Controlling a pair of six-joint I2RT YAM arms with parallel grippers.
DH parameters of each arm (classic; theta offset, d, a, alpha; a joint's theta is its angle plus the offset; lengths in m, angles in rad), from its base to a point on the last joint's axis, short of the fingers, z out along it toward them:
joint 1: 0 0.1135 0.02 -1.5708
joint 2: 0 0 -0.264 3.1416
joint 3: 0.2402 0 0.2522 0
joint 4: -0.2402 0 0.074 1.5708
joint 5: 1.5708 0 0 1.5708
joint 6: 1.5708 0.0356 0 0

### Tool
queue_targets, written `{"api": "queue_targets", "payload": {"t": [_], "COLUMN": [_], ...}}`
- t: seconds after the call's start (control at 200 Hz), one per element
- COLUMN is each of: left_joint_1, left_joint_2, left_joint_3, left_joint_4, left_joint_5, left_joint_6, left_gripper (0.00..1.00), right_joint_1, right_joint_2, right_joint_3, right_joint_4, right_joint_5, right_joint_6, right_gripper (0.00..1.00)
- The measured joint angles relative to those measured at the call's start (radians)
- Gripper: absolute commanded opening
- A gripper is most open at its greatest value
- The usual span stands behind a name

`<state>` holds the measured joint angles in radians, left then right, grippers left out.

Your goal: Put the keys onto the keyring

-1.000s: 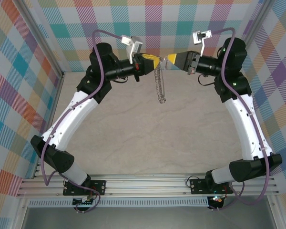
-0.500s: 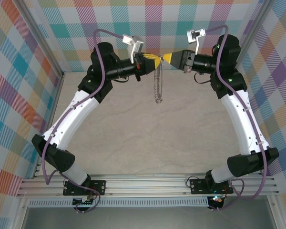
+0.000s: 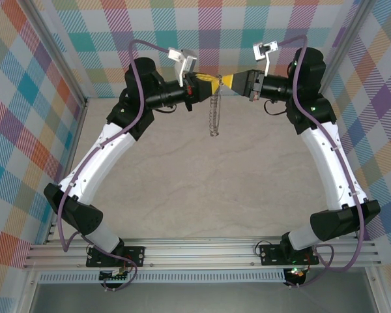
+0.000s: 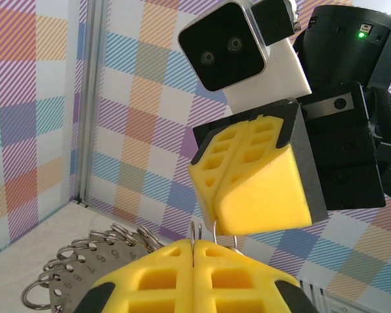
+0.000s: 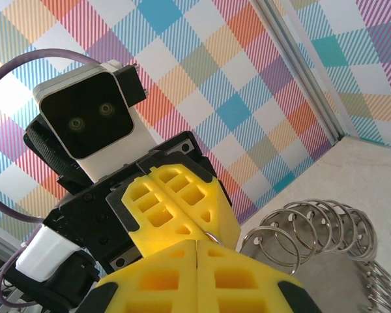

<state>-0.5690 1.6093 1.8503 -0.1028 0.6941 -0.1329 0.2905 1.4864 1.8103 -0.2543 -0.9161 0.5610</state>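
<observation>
Keyring (image 3: 214, 112): it hangs as a flat metal plate with wire rings along its edge from the left gripper (image 3: 215, 82), high over the far end of the table (image 3: 202, 189), with its free end dangling clear of the surface. Your left gripper is fully closed. In its wrist view a thin loop (image 4: 194, 228) stands up out of the seam between the pads, so I judge it is pinching the keyring there. Your right gripper (image 3: 227, 80) is closed too, tip to tip with the left. It seems to have a thin wire ring between its pads; I cannot make out a key.

The step in hand looks like threading at that pinched loop. To do it well:
- Hold the left arm steady and do not slacken its grip, or the whole keyring is likely to drop.
- Move only the right arm, in very small strokes, lined up with the plane of the loop.
- Steer by the wrist views, since the top view is too coarse for this.
- If the keyring swings, let it settle before you push in.
</observation>
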Motion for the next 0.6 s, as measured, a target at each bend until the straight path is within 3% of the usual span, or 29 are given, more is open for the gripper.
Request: {"api": "queue_targets", "payload": {"t": [0.6], "left_joint_1": [0.000], "left_joint_2": [-0.003], "left_joint_3": [-0.015], "left_joint_4": [-0.005], "left_joint_5": [-0.026], "left_joint_6": [0.018], "left_gripper": [0.00], "right_joint_1": [-0.027], "right_joint_2": [-0.014], "right_joint_3": [-0.100], "right_joint_4": [0.035], "right_joint_5": [0.008], "right_joint_6": [0.032], "right_gripper": [0.00]}}
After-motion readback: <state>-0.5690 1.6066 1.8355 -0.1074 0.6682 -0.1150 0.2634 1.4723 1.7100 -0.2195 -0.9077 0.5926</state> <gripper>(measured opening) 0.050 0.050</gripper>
